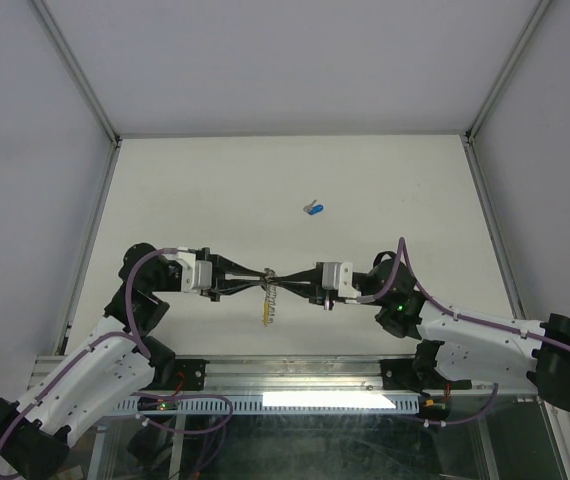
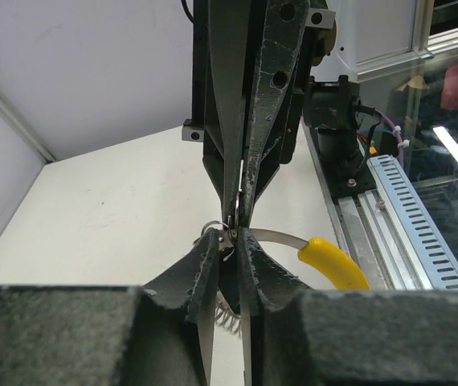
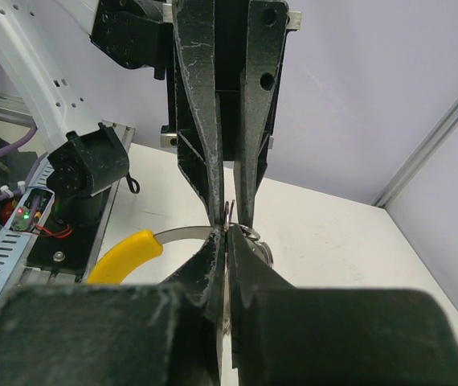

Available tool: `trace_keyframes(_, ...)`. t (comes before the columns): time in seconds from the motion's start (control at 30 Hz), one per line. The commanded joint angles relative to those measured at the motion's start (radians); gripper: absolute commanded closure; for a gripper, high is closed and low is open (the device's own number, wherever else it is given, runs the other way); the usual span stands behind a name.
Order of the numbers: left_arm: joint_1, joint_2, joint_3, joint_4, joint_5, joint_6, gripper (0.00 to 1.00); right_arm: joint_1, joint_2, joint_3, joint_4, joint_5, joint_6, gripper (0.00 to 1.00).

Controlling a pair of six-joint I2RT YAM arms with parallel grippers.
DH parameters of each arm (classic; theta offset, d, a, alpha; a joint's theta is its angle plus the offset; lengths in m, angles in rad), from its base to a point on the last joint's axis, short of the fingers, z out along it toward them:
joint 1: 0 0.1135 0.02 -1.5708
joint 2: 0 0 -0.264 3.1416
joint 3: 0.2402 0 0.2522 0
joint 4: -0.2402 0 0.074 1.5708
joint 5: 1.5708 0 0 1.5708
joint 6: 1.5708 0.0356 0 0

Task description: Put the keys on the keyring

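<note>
Right gripper (image 1: 278,275): clenched on the keyring (image 1: 269,302), which hangs below the tips.
Left gripper (image 1: 261,274): tip to tip with it, pinched to a slit on the same ring.
Blue-headed key (image 1: 314,208): on the table, well apart, unthreaded.
Care: hold one grip firm; free only the other to fetch that key.

White table (image 1: 215,180), pale walls (image 1: 295,60).
</note>
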Motion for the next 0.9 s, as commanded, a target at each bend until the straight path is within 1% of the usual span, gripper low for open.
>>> trace_keyframes(0.0, -0.010, 0.014, 0.017, 0.040, 0.037, 0.014, 0.90, 0.004, 0.008, 0.060, 0.044, -0.009, -0.014, 1.00)
trace_keyframes(0.07, -0.011, 0.014, 0.021, 0.039, 0.038, 0.016, 1.00, 0.003, 0.013, 0.062, 0.032, -0.009, -0.020, 1.00)
trace_keyframes(0.27, -0.010, -0.010, 0.032, 0.013, 0.005, 0.034, 1.00, 0.003, 0.007, 0.057, -0.009, 0.008, -0.037, 1.00)
trace_keyframes(0.4, -0.011, -0.026, 0.067, -0.120, -0.051, 0.126, 1.00, 0.002, -0.023, 0.054, -0.070, 0.037, -0.057, 0.93)
trace_keyframes(0.5, -0.011, -0.024, 0.092, -0.208, -0.069, 0.185, 1.00, 0.002, -0.054, 0.059, -0.155, 0.061, -0.076, 0.86)
trace_keyframes(0.57, -0.011, -0.023, 0.101, -0.249, -0.086, 0.210, 1.00, 0.003, -0.075, 0.066, -0.222, 0.061, -0.076, 0.86)
trace_keyframes(0.6, -0.011, -0.023, 0.105, -0.269, -0.092, 0.223, 1.00, 0.002, -0.085, 0.072, -0.260, 0.071, -0.084, 0.83)
trace_keyframes(0.63, -0.010, -0.021, 0.109, -0.289, -0.100, 0.236, 1.00, 0.002, -0.094, 0.076, -0.300, 0.085, -0.107, 0.78)
trace_keyframes(0.67, -0.010, -0.019, 0.115, -0.307, -0.105, 0.249, 1.00, 0.001, -0.104, 0.085, -0.337, 0.093, -0.116, 0.77)
trace_keyframes(0.8, -0.011, 0.008, 0.142, -0.385, -0.121, 0.299, 1.00, 0.001, -0.127, 0.119, -0.460, 0.135, -0.126, 0.74)
trace_keyframes(0.87, -0.011, 0.030, 0.171, -0.441, -0.133, 0.339, 1.00, 0.002, -0.116, 0.161, -0.551, 0.164, -0.122, 0.74)
